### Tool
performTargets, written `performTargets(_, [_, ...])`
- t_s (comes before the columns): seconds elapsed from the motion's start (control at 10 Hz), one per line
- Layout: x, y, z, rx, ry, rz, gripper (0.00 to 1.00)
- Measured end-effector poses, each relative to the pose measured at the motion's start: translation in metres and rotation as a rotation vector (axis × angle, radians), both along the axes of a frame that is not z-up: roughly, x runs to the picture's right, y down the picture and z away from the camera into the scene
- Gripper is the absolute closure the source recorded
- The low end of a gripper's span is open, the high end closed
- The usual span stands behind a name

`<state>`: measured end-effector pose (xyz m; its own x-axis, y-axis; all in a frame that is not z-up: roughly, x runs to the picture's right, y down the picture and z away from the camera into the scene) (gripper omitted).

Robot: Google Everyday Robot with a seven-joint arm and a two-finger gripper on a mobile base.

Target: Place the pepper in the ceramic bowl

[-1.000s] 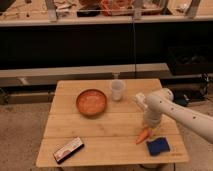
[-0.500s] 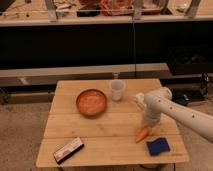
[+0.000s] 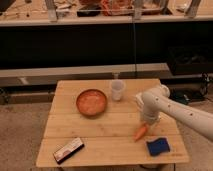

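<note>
The pincer [image 3: 146, 122] of a one-armed mobile robot hangs low over the right half of a slatted wooden table [image 3: 115, 150], its fingers closed and, by the look of it, clamped on the thick upper end of the pepper [image 3: 140, 133]. In the second before, the fingers drew in their last small gap, while the white arm [image 3: 170, 107] and the pepper hardly shifted. By that reading the grasp is just made, and the lift has just begun, with the carry yet to come.

The pepper is near the table's right edge, toward the front. It slants, with its tapered tip pointing down and left at the boards; whether the tip touches them cannot be told. It is small, orange and carrot-shaped, smooth and probably firm enough to hold.

The ceramic bowl [image 3: 77, 102] stands well apart, left of the middle and closer to the back edge. It is round and shallow, with a reddish-brown rim, a speckled orange inside and nothing in it. A translucent plastic cup [image 3: 117, 90] stands upright just beside its right side, close to the likely path across. A blue sponge-like block [image 3: 158, 146] lies at the front right corner, just beside the pepper's tip. A flat box with a pale top and dark side [image 3: 68, 150] lies near the front left corner.
</note>
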<state>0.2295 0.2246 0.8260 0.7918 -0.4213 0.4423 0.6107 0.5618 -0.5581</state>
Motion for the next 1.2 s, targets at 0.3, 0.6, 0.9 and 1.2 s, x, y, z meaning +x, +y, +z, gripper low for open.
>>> performTargets(0.3, [-0.022,-0.016,-0.002,0.02,-0.011,-0.035,1.0])
performTargets(0.6, [-0.029,-0.03,-0.004,0.037,-0.016,-0.072,1.0])
performTargets(0.9, [-0.067,-0.048,0.001,0.053,-0.027,-0.116,1.0])
performTargets(1.2, [-0.091,-0.066,0.006,0.075,-0.024,-0.159,1.0])
